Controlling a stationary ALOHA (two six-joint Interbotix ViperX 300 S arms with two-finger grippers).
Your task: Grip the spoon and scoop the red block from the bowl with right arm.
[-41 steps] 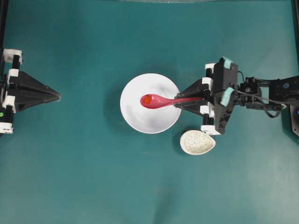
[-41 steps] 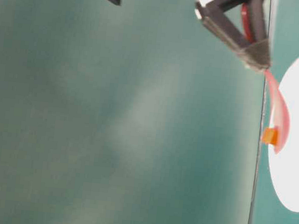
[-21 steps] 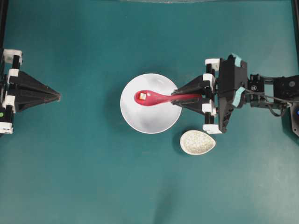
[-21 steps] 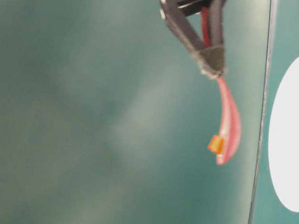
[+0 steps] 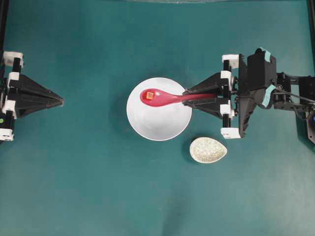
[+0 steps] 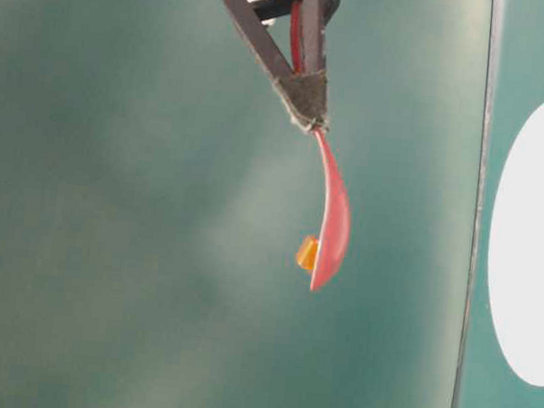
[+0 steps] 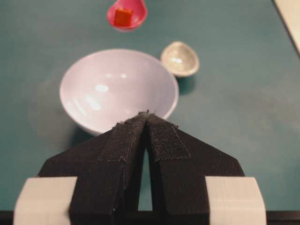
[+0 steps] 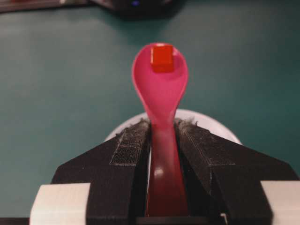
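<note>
Right end effector (image 8: 161, 154) pinches the spoon (image 8: 161, 93) by its handle, one pad on each side, with the scoop reaching out ahead of the fingertips. Seen from the right wrist, the red block (image 8: 162, 58) sits at the far tip of the scoop, toward 12 o'clock, close to the front lip. From overhead, the right arm (image 5: 266, 88) reaches in from 3 o'clock and the scoop hangs over the 10 o'clock part of the bowl (image 5: 162, 125). The table-level view, which is turned on its side, shows the spoon well clear of the bowl's white disc, so the block looks lifted out already.

The step in hand seems to be the carry after the scoop. To do it well, I would keep the scoop level or tipped slightly back toward the handle, since the block rests so near the lip that a forward dip or a jerk could roll it off. A slow, smooth lift with no wrist roll and a steady pinch looks safest.

Just outside the bowl at 5 o'clock, the speckled spoon rest (image 5: 208, 150) lies on the green surface (image 5: 98, 187). Far off at 9 o'clock, the left end effector (image 5: 61, 102) is parked with its pads pressed together, pointing at the bowl.
</note>
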